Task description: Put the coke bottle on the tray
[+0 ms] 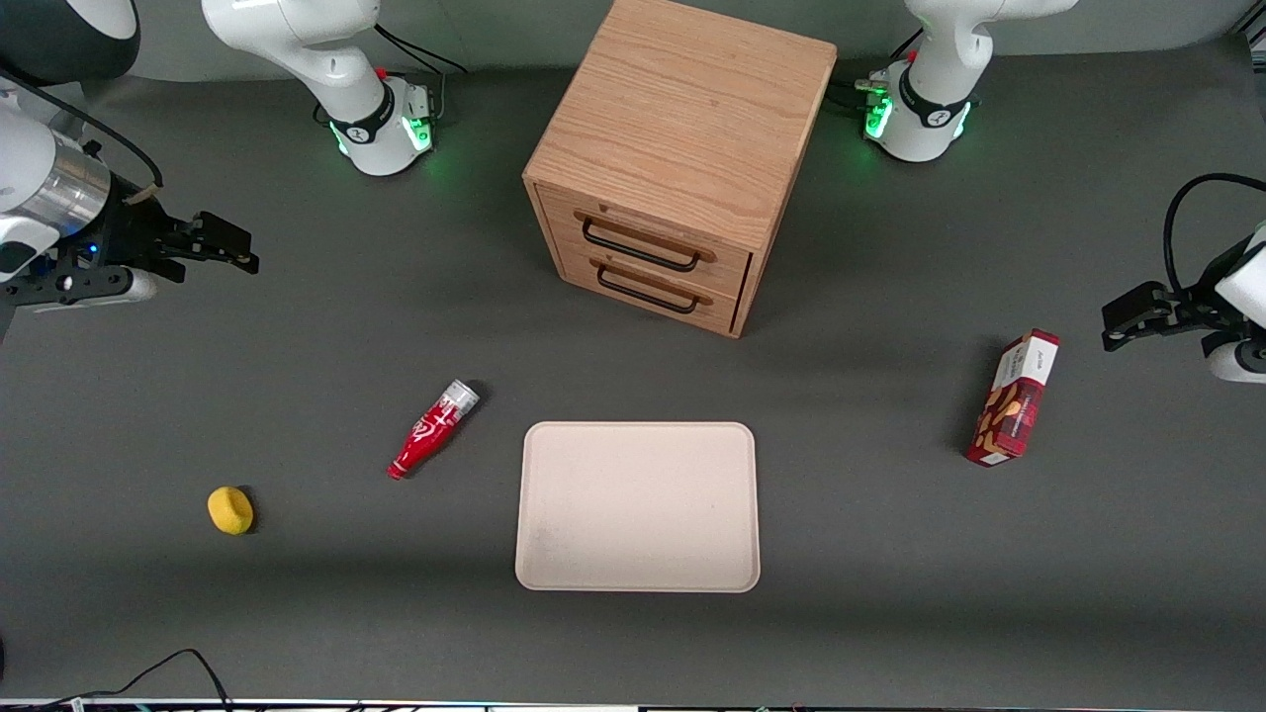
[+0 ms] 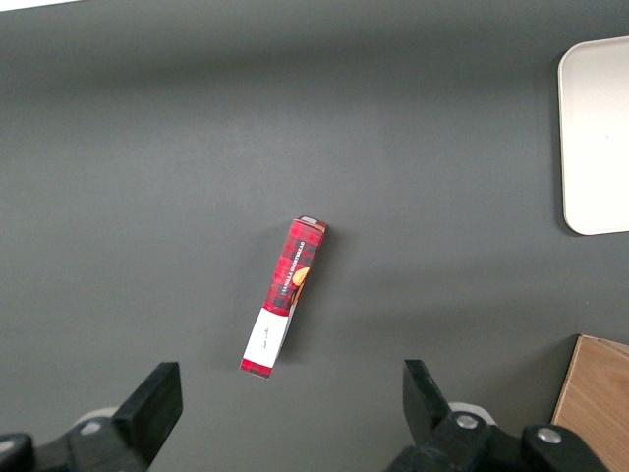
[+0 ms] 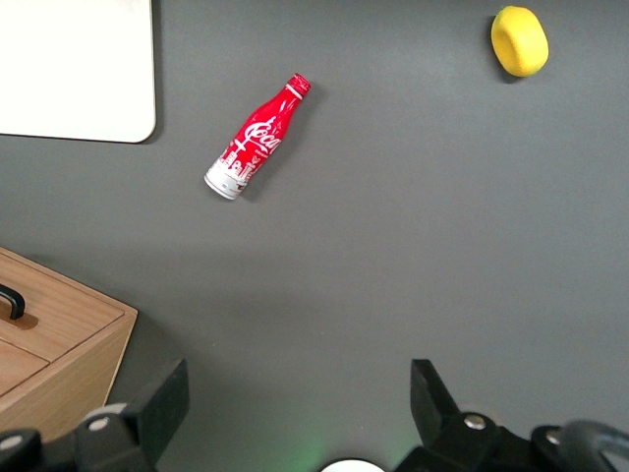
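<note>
Bench point(image 1: 297, 613) surface nearest you carries a small yellow object point(image 1: 230, 510) toward the working arm's end, and your tray point(image 1: 638, 506) lies flat in the middle, pale beige with rounded corners and a low rim, nothing on it. Your coke bottle point(image 1: 432, 429) lies on its side on the bench just beside the tray, not touching it, a little farther from the camera than the yellow object. It is slim and red with white script; its red-capped neck points toward you and its silver-grey base end points away. Your gripper point(image 1: 232, 249) hangs above the bench well apart from the bottle, farther from the camera and out toward the working arm's end, with its jaws spread wide and holding nothing. In the right wrist view both fingers point(image 3: 147, 413) stand far apart with the bottle point(image 3: 255, 147) clear of them. Farther still stands a wooden drawer cabinet point(image 1: 678, 158). A red snack box point(image 1: 1014, 398) rests toward the parked arm's end.
</note>
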### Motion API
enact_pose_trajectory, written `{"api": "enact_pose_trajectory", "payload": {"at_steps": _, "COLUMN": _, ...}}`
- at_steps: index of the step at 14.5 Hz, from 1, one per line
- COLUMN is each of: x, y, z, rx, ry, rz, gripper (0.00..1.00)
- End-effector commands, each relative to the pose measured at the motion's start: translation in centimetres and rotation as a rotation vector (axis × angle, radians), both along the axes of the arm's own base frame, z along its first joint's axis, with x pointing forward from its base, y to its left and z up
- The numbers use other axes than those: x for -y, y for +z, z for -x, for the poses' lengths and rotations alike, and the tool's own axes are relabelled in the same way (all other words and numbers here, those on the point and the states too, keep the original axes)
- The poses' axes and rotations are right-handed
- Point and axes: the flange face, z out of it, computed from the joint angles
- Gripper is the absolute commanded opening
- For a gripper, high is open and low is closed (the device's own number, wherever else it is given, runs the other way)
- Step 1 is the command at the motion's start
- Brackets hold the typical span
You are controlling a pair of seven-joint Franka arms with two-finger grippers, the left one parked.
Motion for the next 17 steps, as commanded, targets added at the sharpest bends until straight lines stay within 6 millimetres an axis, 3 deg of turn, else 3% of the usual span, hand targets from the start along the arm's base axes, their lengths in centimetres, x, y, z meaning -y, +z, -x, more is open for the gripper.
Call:
{"api": "enact_pose_trajectory", "payload": {"at_steps": 1, "x": -0.1, "y": 0.7, "z": -0.3, "rx": -0.014, "ry": -0.039, "rz": -0.014, "gripper": 1.0}}
{"api": "enact_pose_trajectory", "payload": {"at_steps": 8, "x": 0.0, "y": 0.7, "z": -0.2, "rx": -0.018, "ry": -0.033, "rz": -0.002, "gripper": 1.0}}
{"api": "enact_pose_trajectory", "payload": {"at_steps": 12, "x": -1.0, "y": 0.4, "z": -0.2, "rx": -0.02, "ry": -0.013, "rz": 0.031, "gripper": 1.0}}
{"api": "enact_pose_trajectory", "payload": {"at_steps": 14, "x": -3.4, "y": -2.0, "z": -1.3, "rx": -0.054, "ry": -0.081, "rz": 0.054, "gripper": 1.0}}
{"api": "enact_pose_trajectory", "payload": {"at_steps": 17, "x": -6.7, "y": -8.5, "z": -4.4, "rx": -0.064, "ry": -0.305, "rz": 0.085, "gripper": 1.0}}
